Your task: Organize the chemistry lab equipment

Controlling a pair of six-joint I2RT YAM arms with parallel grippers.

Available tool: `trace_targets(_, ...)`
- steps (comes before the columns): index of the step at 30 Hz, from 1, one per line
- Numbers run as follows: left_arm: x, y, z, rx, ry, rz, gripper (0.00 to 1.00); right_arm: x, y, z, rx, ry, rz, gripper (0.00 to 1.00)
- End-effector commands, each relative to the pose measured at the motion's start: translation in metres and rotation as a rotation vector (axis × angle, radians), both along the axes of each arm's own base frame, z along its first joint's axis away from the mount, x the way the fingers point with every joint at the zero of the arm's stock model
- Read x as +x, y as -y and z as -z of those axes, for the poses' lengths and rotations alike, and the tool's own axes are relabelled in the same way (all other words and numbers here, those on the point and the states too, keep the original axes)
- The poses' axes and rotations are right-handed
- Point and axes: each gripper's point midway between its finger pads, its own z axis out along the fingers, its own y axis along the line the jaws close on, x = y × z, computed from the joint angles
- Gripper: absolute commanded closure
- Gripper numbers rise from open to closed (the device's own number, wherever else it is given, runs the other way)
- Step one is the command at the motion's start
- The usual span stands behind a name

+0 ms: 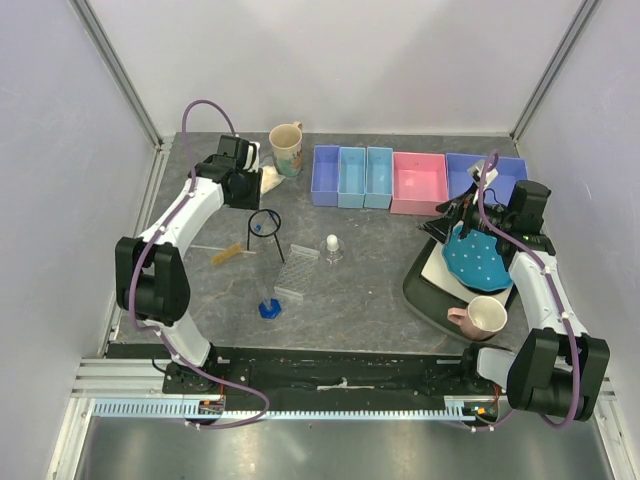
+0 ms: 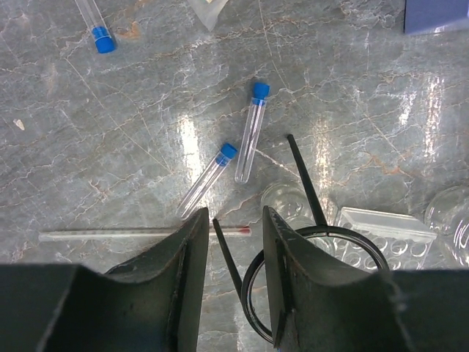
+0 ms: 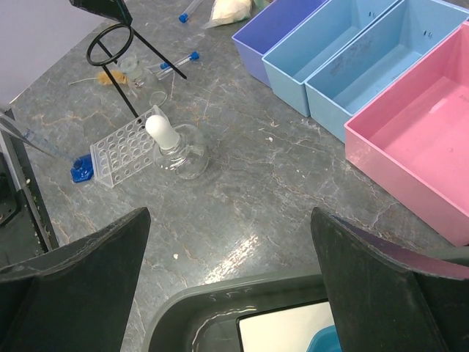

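The black wire ring tripod [image 1: 265, 225] stands left of centre. My left gripper [image 1: 250, 198] hovers over it, open; in the left wrist view [image 2: 233, 220] one tripod leg [image 2: 227, 253] runs between the jaws without touching them, and the ring [image 2: 253, 301] is partly hidden behind the right finger. Blue-capped tubes [image 2: 249, 132] [image 2: 209, 180] lie just beyond. The clear tube rack [image 1: 297, 270] and the white-stoppered flask [image 1: 331, 247] sit mid-table. The powder bag [image 1: 270, 180] lies near the cream mug. My right gripper [image 1: 455, 215] [image 3: 229, 216] is wide open and empty over the tray corner.
Blue, light blue and pink bins [image 1: 420, 183] line the back. A dark tray [image 1: 420, 290] holds the blue dotted plate [image 1: 478, 258] and the pink mug [image 1: 480, 318]. The cream mug [image 1: 287, 148] stands at the back. A blue-based cylinder [image 1: 268, 305] and a glass rod [image 2: 139, 233] lie nearby.
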Motion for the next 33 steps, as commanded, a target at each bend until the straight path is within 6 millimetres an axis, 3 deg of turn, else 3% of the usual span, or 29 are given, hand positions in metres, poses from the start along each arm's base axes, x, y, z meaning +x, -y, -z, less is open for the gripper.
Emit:
trace_targets(1,0.003,-0.008,-0.013,0.060,0.036,0.011,0.58,0.003,0.001,-0.006,-0.015,0.046,-0.016,0.02)
trace_targets(7,0.008,-0.012,-0.043,0.052,0.130,-0.021,0.52,0.002,0.000,-0.005,-0.015,0.044,-0.019,0.02)
trace_targets(13,-0.007,0.002,-0.064,-0.034,0.166,0.030,0.51,0.002,0.000,-0.006,-0.017,0.053,-0.025,0.02)
trace_targets(15,-0.017,0.011,-0.060,-0.078,0.144,0.073,0.51,0.002,0.000,-0.005,-0.016,0.051,-0.026,0.02)
trace_targets(20,-0.029,0.012,-0.036,-0.072,0.049,0.102,0.55,0.001,0.000,-0.004,-0.016,0.049,-0.029,0.02)
trace_targets(33,-0.016,0.012,0.008,0.083,-0.075,0.111,0.66,0.000,-0.001,-0.004,-0.016,0.053,-0.035,0.02)
